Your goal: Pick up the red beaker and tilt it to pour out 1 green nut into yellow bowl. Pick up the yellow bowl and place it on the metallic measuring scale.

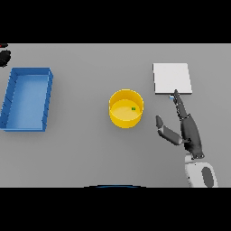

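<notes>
— Grey tabletop (81, 149) filled the view, and I took the yellow bowl (126, 108) at its middle as my landmark. What stood around it?

— Right of the bowl and a little farther back lay the metallic measuring scale (172, 78), a pale square plate with nothing on it. Well to the bowl's left sat a blue tray (28, 99), and beyond that, at the far left edge, a sliver of my left hand, red and dark.

— How far along did the task look?

— One green nut (133, 108) lay inside the bowl, toward its right side, so I judged the pour finished. The bowl was not yet on the scale; lifting and placing it remained.

— And the hand?

— The right hand (189, 131) was right of the bowl, apart from it, fingers straight and spread wide from the thumb, holding nothing. Its fingertips reached the near edge of the scale; whether they touched it I could not tell. The left hand was just visible at the far left edge.
</notes>
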{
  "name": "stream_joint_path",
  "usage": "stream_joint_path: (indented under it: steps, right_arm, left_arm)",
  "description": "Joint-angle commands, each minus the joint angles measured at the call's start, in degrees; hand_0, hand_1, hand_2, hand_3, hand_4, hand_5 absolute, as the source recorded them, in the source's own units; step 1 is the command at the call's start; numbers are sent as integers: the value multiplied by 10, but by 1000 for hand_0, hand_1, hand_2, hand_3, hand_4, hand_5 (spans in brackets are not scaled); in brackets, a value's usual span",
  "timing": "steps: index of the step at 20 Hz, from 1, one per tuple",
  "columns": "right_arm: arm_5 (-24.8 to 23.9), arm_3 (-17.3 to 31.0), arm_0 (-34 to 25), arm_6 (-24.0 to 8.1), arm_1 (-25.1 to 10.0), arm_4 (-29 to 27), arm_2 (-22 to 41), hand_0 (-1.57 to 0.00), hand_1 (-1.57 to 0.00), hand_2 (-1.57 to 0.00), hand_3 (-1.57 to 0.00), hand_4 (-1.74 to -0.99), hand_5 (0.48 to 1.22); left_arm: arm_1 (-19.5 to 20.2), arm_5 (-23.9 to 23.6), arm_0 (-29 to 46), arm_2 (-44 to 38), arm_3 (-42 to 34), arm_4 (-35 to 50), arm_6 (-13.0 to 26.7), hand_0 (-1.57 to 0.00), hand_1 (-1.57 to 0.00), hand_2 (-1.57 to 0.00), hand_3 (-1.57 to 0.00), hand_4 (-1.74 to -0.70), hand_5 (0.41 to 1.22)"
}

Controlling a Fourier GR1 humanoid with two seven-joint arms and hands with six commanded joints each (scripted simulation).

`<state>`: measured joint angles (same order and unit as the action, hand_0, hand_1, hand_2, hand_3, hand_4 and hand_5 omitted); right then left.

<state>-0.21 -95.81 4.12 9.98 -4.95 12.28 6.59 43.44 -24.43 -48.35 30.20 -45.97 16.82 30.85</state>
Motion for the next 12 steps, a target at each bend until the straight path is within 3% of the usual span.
stream_joint_path:
  steps: [1,5,9,10,12]
  right_arm:
    - [-4,4,-8,-10,2,2,-1,1,1,1,1,-1202,699]
    - [-5,9,-6,-1,4,-1,-3,1,1,1,1,-1186,687]
    - [0,8,-9,-7,4,-3,0,1,1,1,1,-1168,679]
    - [-2,6,-9,-7,7,0,3,1,1,1,1,-1165,678]
    - [-5,12,-9,-6,5,4,2,1,1,1,1,-1163,671]
  left_arm:
    - [6,-14,26,2,-31,8,3,-1571,-1571,-1571,-1389,-1741,1221]
    - [20,-63,95,20,-114,31,32,-1571,-1571,-1571,-1383,-1741,1221]
    - [38,-56,119,50,-150,85,41,-1571,-1571,-1571,-1366,-1735,955]
    - [50,-45,122,63,-163,98,41,-1571,-1571,-1571,-1407,-1661,888]
    - [74,-14,133,81,-207,104,20,-1571,-1545,-1489,-1238,-1311,774]
